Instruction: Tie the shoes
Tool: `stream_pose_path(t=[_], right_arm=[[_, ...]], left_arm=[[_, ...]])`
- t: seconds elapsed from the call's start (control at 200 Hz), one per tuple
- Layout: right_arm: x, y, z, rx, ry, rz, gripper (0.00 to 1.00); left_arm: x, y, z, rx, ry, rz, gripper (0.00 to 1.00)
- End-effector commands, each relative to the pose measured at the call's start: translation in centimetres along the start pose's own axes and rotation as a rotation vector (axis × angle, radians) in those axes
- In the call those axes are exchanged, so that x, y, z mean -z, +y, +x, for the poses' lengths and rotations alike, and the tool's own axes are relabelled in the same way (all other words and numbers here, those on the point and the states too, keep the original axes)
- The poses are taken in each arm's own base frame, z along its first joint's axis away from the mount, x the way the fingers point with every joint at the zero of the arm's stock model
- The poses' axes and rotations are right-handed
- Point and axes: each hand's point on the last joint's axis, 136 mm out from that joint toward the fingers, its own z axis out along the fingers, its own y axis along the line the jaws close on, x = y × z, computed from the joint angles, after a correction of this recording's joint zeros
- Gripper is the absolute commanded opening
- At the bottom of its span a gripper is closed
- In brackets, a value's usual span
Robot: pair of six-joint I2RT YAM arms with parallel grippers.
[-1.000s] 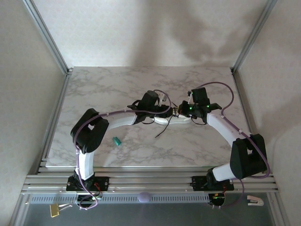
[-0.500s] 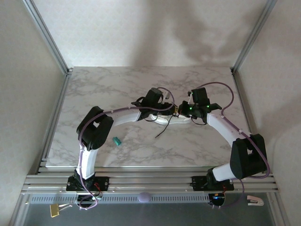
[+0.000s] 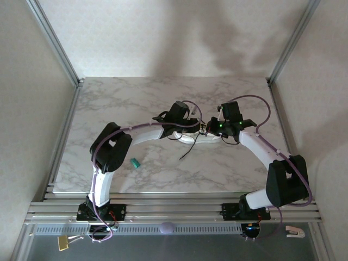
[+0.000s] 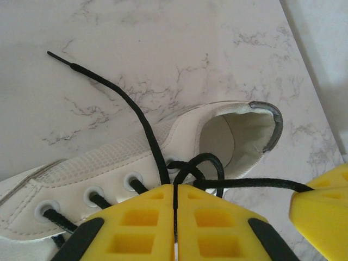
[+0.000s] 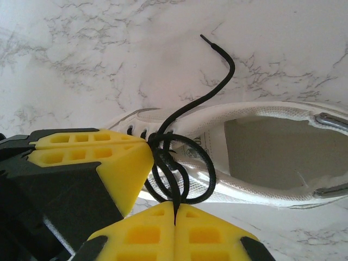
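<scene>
The white shoe (image 3: 197, 139) lies mid-table between both arms, with its opening (image 4: 234, 136) toward the right. Its black laces (image 4: 201, 163) form loops over the top eyelets. My left gripper (image 4: 175, 186) is shut on a lace strand that runs between its yellow fingers. My right gripper (image 5: 175, 205) is also shut on a lace strand, just beside the shoe's (image 5: 261, 147) side. The two grippers sit close together, the left gripper's fingers (image 5: 92, 155) almost touching the knot. One free lace end (image 4: 109, 89) trails over the marble.
A small teal object (image 3: 135, 162) lies on the marble table (image 3: 136, 103) near the left arm's elbow. A loose lace end (image 3: 186, 153) points toward the near edge. Metal frame posts (image 3: 54, 41) and walls bound the table.
The left gripper has moved a little right toward the shoe's top and closed its jaws on the lace. The right gripper and the shoe have stayed put.
</scene>
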Motion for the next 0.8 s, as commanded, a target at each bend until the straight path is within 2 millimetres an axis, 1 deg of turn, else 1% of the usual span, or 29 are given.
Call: stream_pose_path(t=[0.0,0.42,0.581,0.796], right_arm=[[0.9,-1.0,-0.1,0.007,-0.018,0.047,0.00],[1.1,-3.3,0.1,0.018,-0.018,0.178,0.00],[0.9,-3.4,0.2,0.019,-0.014,0.182,0.00],[1.0,-3.4,0.2,0.021,-0.015,0.182,0.00]], left_arm=[[1.0,-0.4,-0.6,-0.031,-0.023,-0.020,0.08],[2.3,0.5,-0.8,-0.019,-0.052,-0.029,0.07],[2.8,0.4,-0.9,-0.024,-0.063,-0.021,0.07],[2.9,1.6,-0.7,-0.010,-0.064,-0.050,0.05]])
